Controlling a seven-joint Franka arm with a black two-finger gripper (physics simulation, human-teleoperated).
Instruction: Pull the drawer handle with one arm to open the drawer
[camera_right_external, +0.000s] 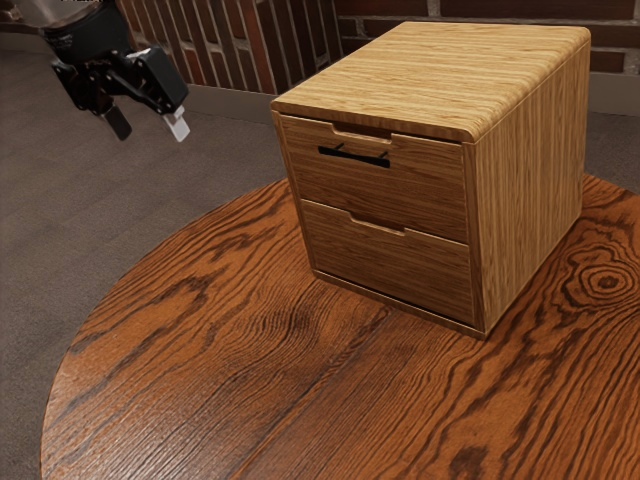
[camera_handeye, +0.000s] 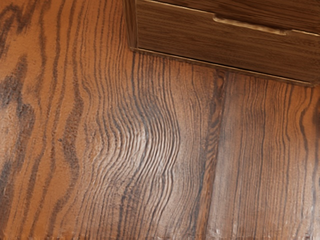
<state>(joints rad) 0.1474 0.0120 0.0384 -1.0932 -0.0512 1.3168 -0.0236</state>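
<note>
Drawer handle (camera_right_external: 354, 157) well apart from wide, empty hand (camera_right_external: 148, 122), toward the exterior view's right

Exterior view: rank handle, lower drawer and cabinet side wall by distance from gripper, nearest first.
1. handle: black, on the top drawer, facing the open gripper.
2. lower drawer: beneath the handle.
3. side wall: at the exterior view's right, past the front corner.
</note>
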